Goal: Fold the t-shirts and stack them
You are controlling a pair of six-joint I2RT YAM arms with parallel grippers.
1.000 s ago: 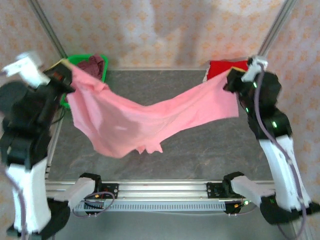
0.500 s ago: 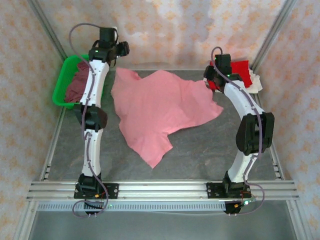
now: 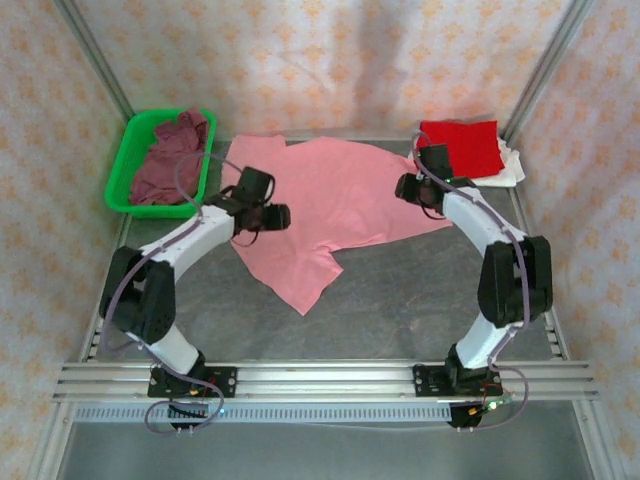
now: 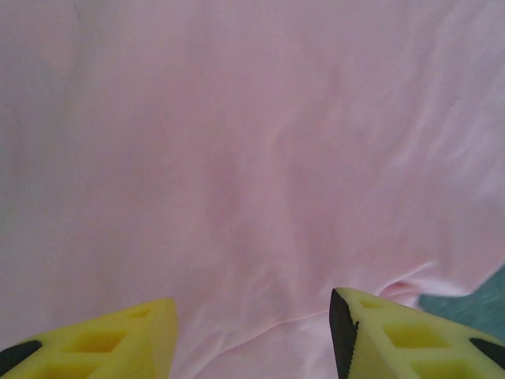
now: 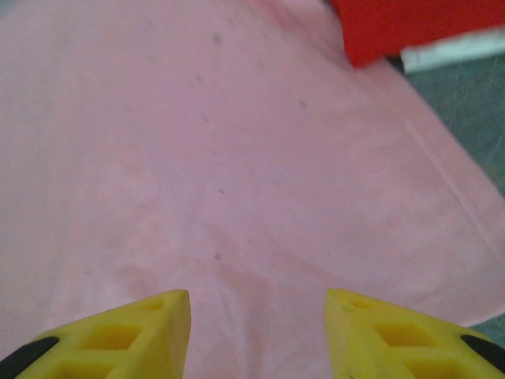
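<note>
**Four T-Shirts, One Basket, Two Arms**

There are four t-shirts in all, one of each colour: one light pink t-shirt (image 3: 330, 205), one bright red t-shirt (image 3: 460, 148), one white t-shirt (image 3: 511, 166) and one dusty maroon t-shirt (image 3: 168, 165). There is one green basket (image 3: 122, 170) and one counter (image 3: 400, 300). Two arms are in the frame, one left arm (image 3: 180, 245) and one right arm (image 3: 490, 225). Each ends in a single hand, which makes two: the left hand (image 3: 275, 215) and the right hand (image 3: 405, 187). Each hand carries two yellow fingers (image 4: 110, 339), four altogether.
</note>
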